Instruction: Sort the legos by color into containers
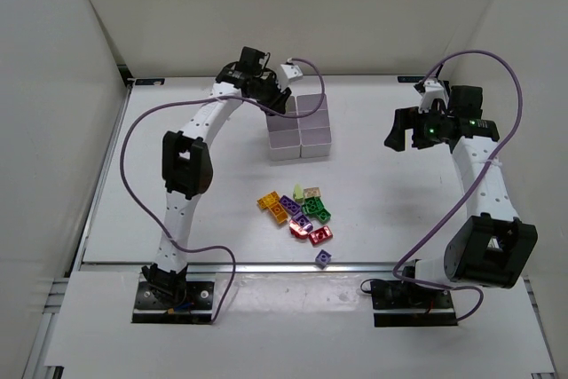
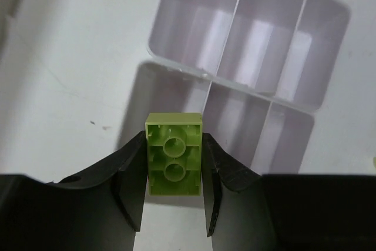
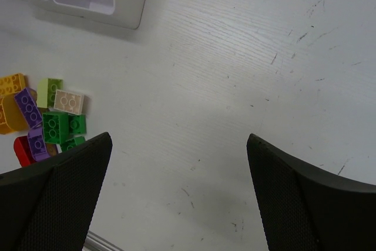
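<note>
My left gripper [image 2: 173, 171] is shut on a yellow-green lego [image 2: 173, 154], pinched by its long sides with the hollow underside facing the camera. It hangs over the back left bin of the white containers [image 2: 176, 67], whose bins all look empty. From above, the left gripper [image 1: 271, 95] sits at the back left corner of the containers [image 1: 300, 126]. The other legos [image 1: 297, 212] lie in a loose pile in front of them: orange, purple, green, red and tan. My right gripper [image 1: 404, 130] hovers open, right of the containers, with nothing between its fingers [image 3: 70, 168].
One purple brick [image 1: 323, 258] lies apart, near the table's front edge. In the right wrist view the pile [image 3: 53, 119] is at the left and a container corner [image 3: 126, 4] is at the top left. White walls enclose the table.
</note>
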